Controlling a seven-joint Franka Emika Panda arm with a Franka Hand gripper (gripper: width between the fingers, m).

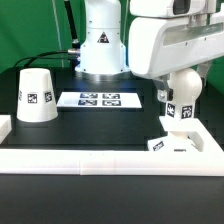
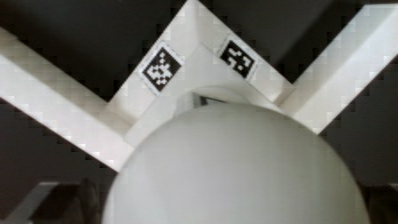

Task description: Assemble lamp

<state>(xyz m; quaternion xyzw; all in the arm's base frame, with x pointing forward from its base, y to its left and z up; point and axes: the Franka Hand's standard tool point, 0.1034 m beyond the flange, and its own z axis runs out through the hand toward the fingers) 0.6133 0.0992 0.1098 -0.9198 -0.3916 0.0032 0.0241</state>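
Pincer (image 1: 183, 85) wide around bulb (image 1: 183, 88), above base (image 1: 170, 143)

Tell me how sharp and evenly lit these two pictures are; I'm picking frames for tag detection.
Exterior view: fairly sharp and evenly lit, tags on the shade and marker board readable, bright white on the arm's housing nearly washed out. Wrist view: the bulb fills the foreground, soft and featureless from closeness; two tags on the base behind it are legible but slightly blurred.
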